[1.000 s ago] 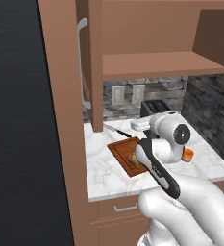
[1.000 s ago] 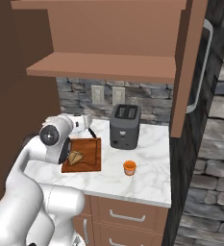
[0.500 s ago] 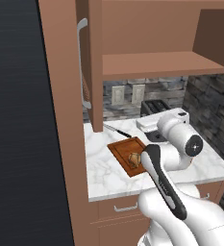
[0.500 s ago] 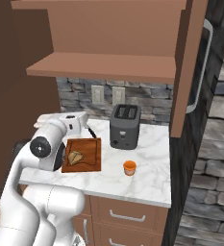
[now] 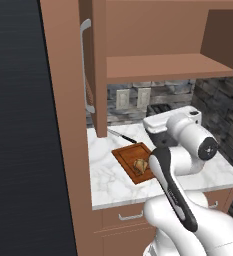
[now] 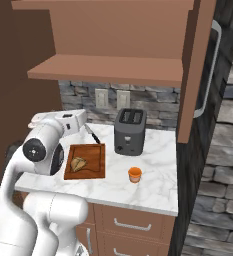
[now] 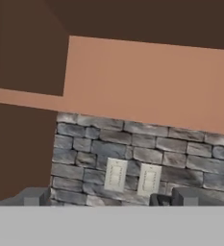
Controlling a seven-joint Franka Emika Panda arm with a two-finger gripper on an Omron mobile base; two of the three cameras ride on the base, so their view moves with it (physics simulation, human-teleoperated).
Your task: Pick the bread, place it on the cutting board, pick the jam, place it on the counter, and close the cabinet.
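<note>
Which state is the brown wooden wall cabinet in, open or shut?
Open: the brown wooden wall cabinet shows its bare shelf, and both doors stand swung outward.

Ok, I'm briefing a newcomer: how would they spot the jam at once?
Find the counter, then the dark toaster at its back. The jam stands just in front of it, right of the cutting board: the only small orange jar there.

Bread (image 6: 78, 163) on cutting board (image 6: 94, 169) (counter's (image 6: 153, 185) left); jam (image 6: 134, 174) right, before toaster (image 6: 129, 131).
</note>
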